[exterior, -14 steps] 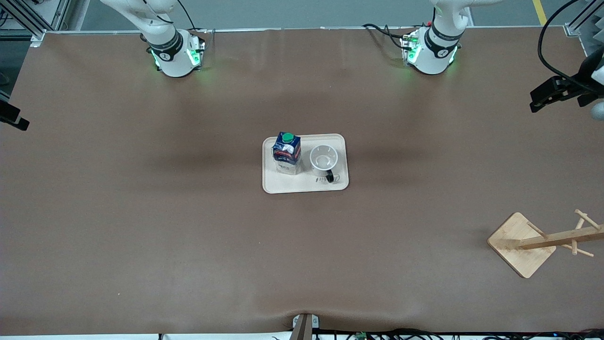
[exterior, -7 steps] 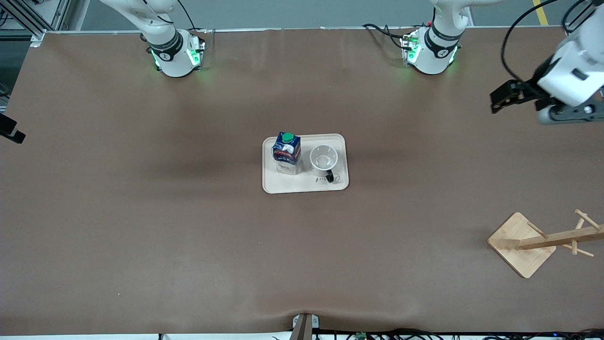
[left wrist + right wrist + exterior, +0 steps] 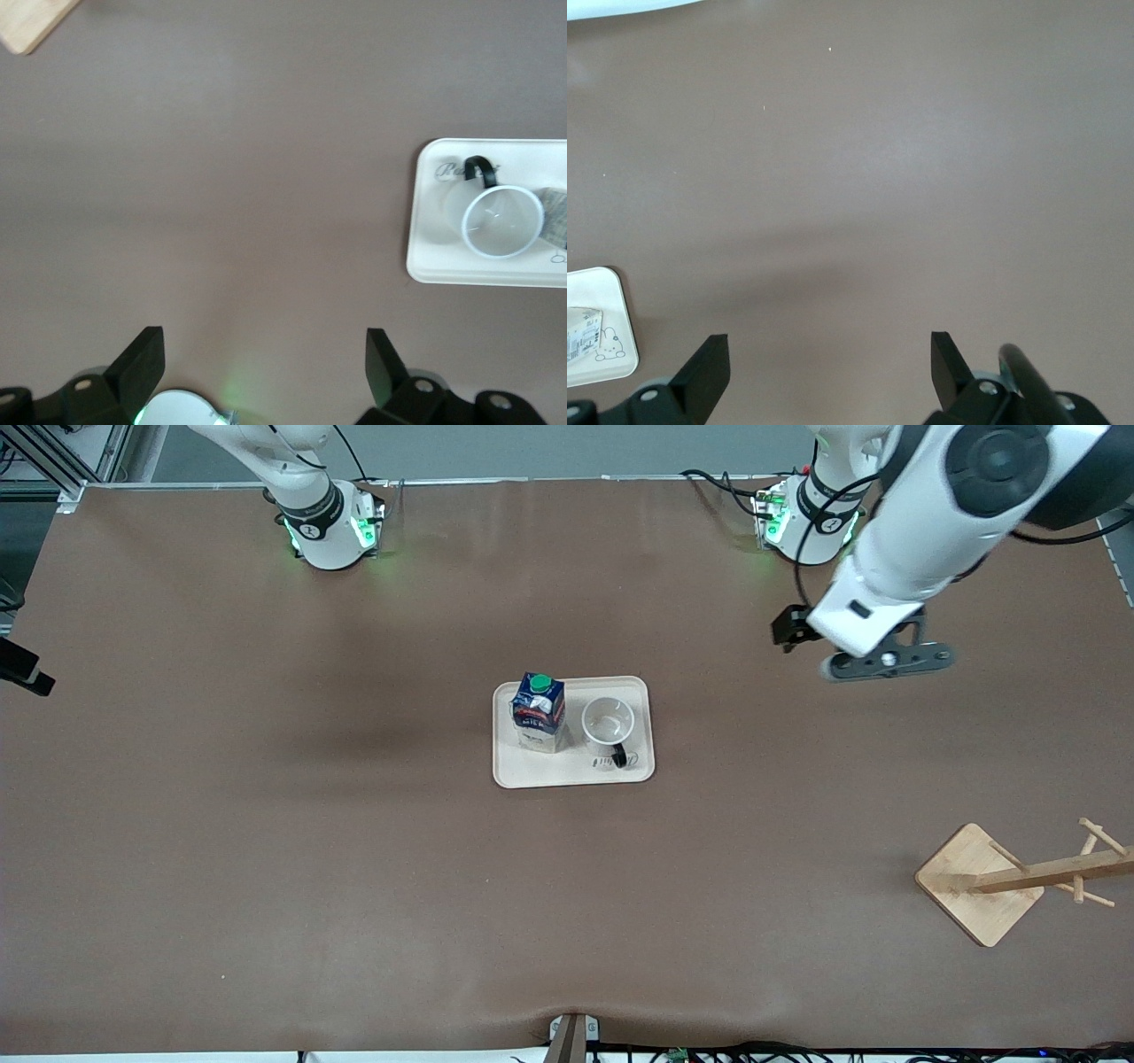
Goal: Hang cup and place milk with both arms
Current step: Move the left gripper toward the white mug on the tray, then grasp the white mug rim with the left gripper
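1. Since a second ago the left gripper (image 3: 263, 372) has swung in from the table's edge at the left arm's end; it now hangs over bare table, its jaws apart and empty.
2. The right gripper (image 3: 828, 372), also spread and empty, has barely shifted.
3. The tray (image 3: 638, 691), milk (image 3: 539, 713) and cup (image 3: 608, 722) are unmoved, toward the table's middle from the left gripper.
4. The milk stands upright, long axis vertical, cap up.
5. The cup stands mouth up, its handle (image 3: 619, 758) toward the front camera.

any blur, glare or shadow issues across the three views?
Front view: even light, soft shadow bands across the brown table; the left arm's white forearm looms large. Left wrist view: soft focus, white round mug on the cream tray slightly hazy. Right wrist view: faint diagonal shadow on the table, no glare.
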